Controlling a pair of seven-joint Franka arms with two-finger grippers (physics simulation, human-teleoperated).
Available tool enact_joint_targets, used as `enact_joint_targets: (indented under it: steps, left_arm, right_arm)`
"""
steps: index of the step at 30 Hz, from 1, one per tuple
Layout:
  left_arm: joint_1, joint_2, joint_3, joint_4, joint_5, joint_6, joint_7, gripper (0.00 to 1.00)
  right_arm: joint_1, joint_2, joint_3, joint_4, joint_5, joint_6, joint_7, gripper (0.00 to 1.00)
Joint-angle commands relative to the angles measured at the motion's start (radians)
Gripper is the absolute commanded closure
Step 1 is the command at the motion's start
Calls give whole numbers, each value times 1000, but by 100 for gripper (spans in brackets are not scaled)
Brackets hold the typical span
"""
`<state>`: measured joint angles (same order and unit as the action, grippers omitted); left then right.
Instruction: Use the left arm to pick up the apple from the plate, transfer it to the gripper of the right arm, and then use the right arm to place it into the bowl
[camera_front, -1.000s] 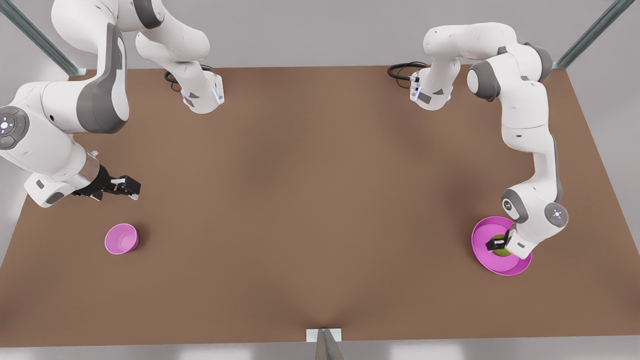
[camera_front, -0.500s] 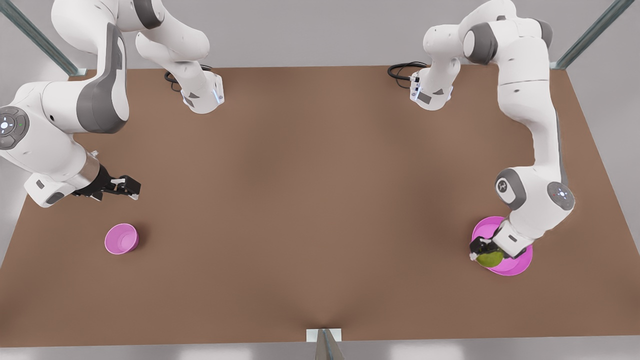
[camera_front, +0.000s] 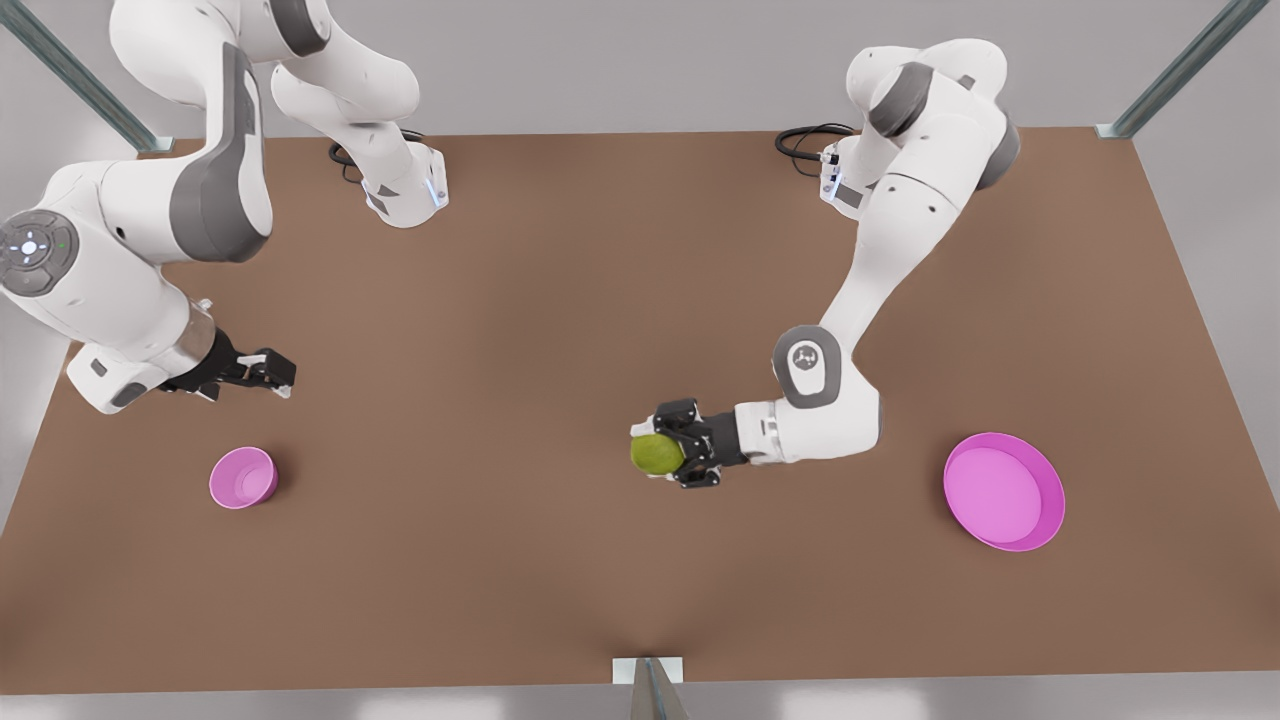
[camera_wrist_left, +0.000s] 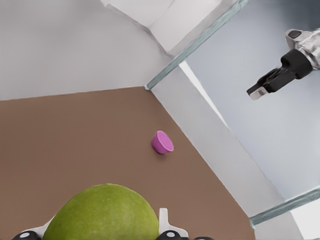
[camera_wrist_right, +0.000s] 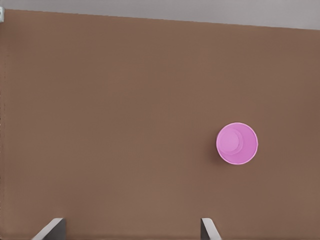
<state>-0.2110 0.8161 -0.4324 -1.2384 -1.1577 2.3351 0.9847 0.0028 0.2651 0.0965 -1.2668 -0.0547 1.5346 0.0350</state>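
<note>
Spread wide and brown, the desk (camera_front: 560, 300), bare through its middle, with ample free room between the two arms and the front view's left edge close to the right one. Sat empty near the front view's right edge, the plate (camera_front: 1004, 490), well apart from everything else. Stood low toward the front view's left, the bowl (camera_front: 242, 477), just beside and below the right gripper (camera_front: 276, 375), which waited there with jaws parted, fingertips (camera_wrist_right: 55, 227) spread wide in its own wrist view. Hung above mid-desk, the left gripper (camera_front: 672, 452), jaws clamped on the apple (camera_front: 656, 454), off the plate and carried in the air. Lay well toward the front view's left of the apple, the right gripper, pointing back along roughly the same line; likely needed next, a closing of that open gap for the handover.
</note>
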Motion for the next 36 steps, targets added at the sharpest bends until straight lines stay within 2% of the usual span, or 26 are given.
enact_joint_targets:
  steps: [1, 2, 4, 6, 8, 11, 17, 19, 21, 24, 31, 36]
  left_arm:
    - [-39, 61, -6, 77, -119, 98, 1267, 22]
    - [-67, 100, -23, 117, -119, 147, 1348, 22]
    - [-116, 169, -28, 212, -117, 185, 1362, 22]
    - [-145, 222, -43, 278, -119, 213, 1382, 22]
    - [-148, 230, -74, 287, -125, 224, 1427, 21]
    - [-145, 242, -112, 289, -205, 225, 1528, 21]
    - [-159, 258, -118, 284, -264, 225, 1528, 19]
    - [-159, 259, -121, 284, -269, 225, 1528, 19]
    - [-159, 259, -124, 284, -270, 225, 1528, 19]
    - [-160, 261, -124, 284, -290, 225, 1528, 19]
    - [-166, 259, -140, 284, -295, 225, 1528, 19]
    - [-168, 261, -140, 284, -297, 225, 1528, 18]
  right_arm:
    - [0, -1, 34, 1, 12, 1, 120, 0]
    - [-9, 3, 26, 1, 160, 2, 149, 0]
    - [-21, 31, 23, 3, 280, 50, 149, 0]
    - [-66, 112, 22, 1, 516, 142, 135, 0]
    - [-75, 187, 23, 3, 682, 252, 91, 0]
    - [-102, 301, 25, 3, 993, 291, -92, 0]
    - [-89, 408, 37, -37, 1317, 320, -380, 0]
    - [-87, 439, 80, -37, 1398, 311, -403, 0]
    - [-95, 436, 118, -80, 1398, 280, -449, 0]
    - [-95, 442, 120, -94, 1395, 203, -492, 0]
    - [-63, 591, 169, 33, 1401, 209, -575, 0]
    - [-52, 591, 200, 14, 1405, 202, -633, 0]
